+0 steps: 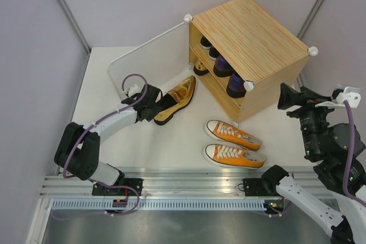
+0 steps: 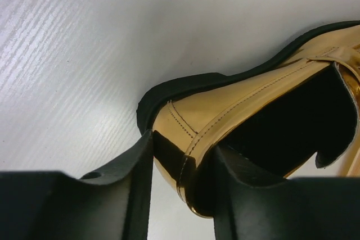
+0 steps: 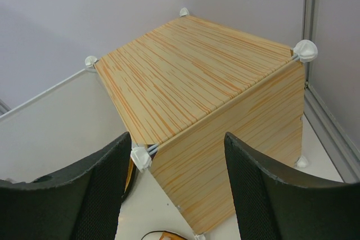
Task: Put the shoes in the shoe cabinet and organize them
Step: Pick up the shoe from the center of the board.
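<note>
While the gold pump (image 1: 177,100) stands upright on the desk (image 1: 143,147), just in front of the open shoe cabinet (image 1: 251,32), the left tool (image 1: 153,106) sits at its heel end. In the left wrist view the left tool (image 2: 184,144) has one finger outside the back wall of the gold pump (image 2: 236,111) and the other inside the shoe's opening. The fingers lie close against the wall, but whether they are pressing it I cannot tell.

The right tool (image 1: 286,98) hangs beside the cabinet's right side, spread and holding nothing. Its own camera looks down past the spread fingers of the right tool (image 3: 179,139) onto the wooden top of the shoe cabinet (image 3: 197,71).

Dark shoes are already in the cabinet, among them the purple loafers (image 1: 226,66) and what looks like a black sneaker (image 1: 206,43) further back. A glint of gold (image 1: 200,68) sits low in the opening (probably the pump's partner). The orange sneakers (image 1: 234,155) stand side by side on the desk, well apart from either tool.

The step in hand looks like picking up the second gold pump. Next it needs a firm pinch on the heel wall, a lift clear of the desk, and a swing toward the lower compartment. The toe must go in beside the other pump without striking the white door (image 1: 146,64), which stands open on the left.
</note>
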{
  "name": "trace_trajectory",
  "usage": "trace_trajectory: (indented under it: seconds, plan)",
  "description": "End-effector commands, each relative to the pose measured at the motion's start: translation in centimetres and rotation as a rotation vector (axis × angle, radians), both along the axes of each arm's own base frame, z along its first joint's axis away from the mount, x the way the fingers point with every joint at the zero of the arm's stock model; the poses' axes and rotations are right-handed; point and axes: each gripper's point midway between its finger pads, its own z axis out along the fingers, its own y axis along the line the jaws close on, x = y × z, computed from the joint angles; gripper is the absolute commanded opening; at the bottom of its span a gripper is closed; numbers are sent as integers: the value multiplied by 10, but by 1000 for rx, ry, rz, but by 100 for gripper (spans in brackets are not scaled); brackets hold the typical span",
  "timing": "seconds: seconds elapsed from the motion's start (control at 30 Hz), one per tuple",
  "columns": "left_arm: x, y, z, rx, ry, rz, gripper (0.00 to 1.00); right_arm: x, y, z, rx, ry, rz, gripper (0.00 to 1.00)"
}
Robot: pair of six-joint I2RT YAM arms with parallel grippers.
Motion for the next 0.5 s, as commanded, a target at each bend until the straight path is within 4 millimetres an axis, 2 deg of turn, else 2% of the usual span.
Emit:
trace_trajectory:
  seconds: [0.0,0.1,0.17,0.2,0.23,0.3,0.47]
  plan:
    - [-6,15,-11,66,30,33,37,0,-3,-4,-19,9,-16,72]
    - [-5,15,-11,79,31,11,33,-1,-4,-3,-17,7,-19,72]
    - [-4,14,-11,96,33,-26,28,-1,-5,-3,-17,6,-21,72]
    - [-4,15,-9,102,30,-35,21,-2,-5,-3,-18,5,-21,72]
    - [-5,15,-9,109,31,-45,10,-2,-6,-4,-17,6,-24,72]
    - [-4,17,-6,135,22,-81,2,-3,-6,-4,-18,8,-24,72]
    - [6,10,11,174,-27,-210,2,1,-3,-7,-18,19,-21,72]
